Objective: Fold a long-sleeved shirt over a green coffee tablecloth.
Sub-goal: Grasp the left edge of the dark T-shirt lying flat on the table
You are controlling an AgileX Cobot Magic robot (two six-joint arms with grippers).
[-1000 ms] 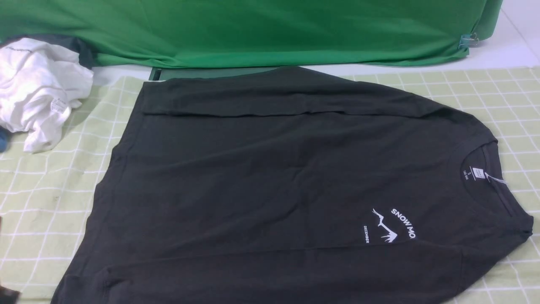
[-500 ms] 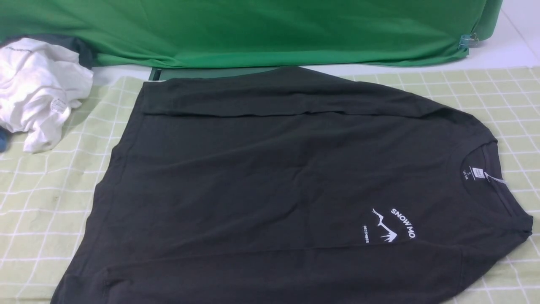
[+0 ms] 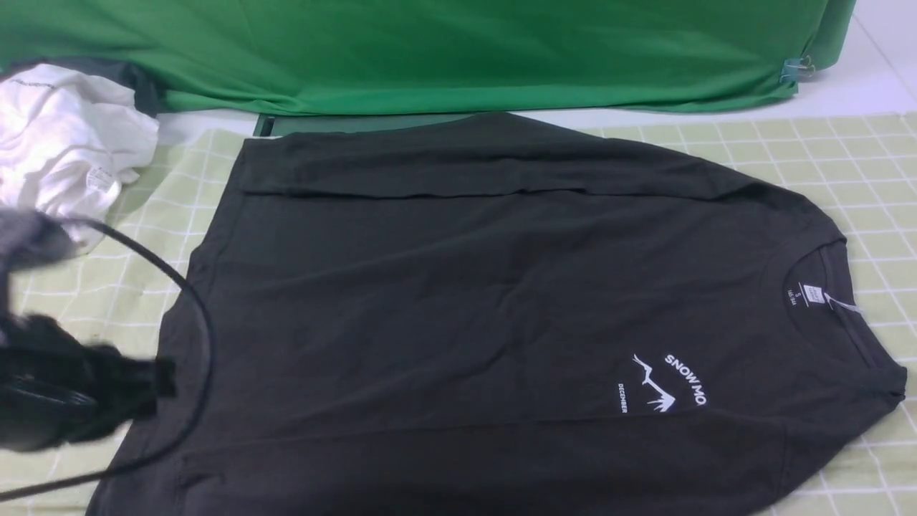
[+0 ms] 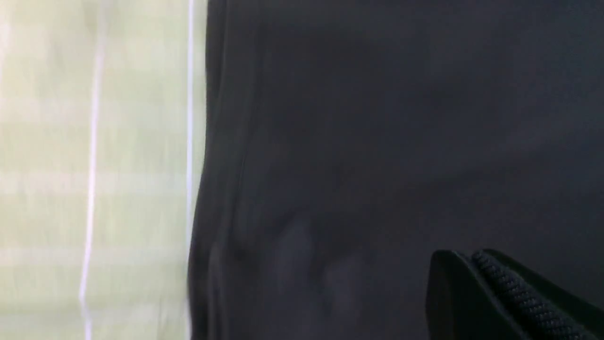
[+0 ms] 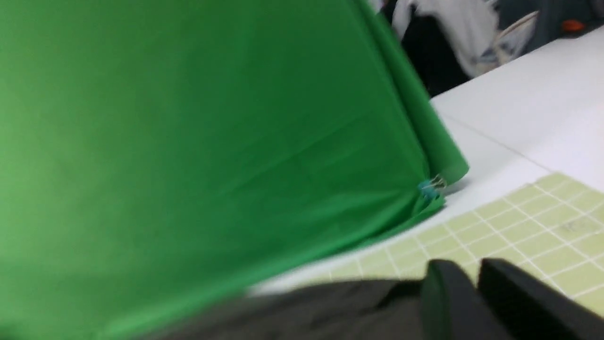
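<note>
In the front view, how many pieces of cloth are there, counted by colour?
Black: 1, the long-sleeved shirt
White: 1, the crumpled garment
Pale green with white grid: 1, the checked tablecloth
Vivid green: 1, the backdrop
Total: 4
Not counted: a dark scrap behind the white one, mostly hidden.

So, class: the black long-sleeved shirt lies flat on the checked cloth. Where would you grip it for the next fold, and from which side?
Probably the hem of the long-sleeved shirt, approached from the robot's left. It is a straight free edge on the tablecloth, the far sleeve is folded in, the collar points right, and the left gripper is nearby.
</note>
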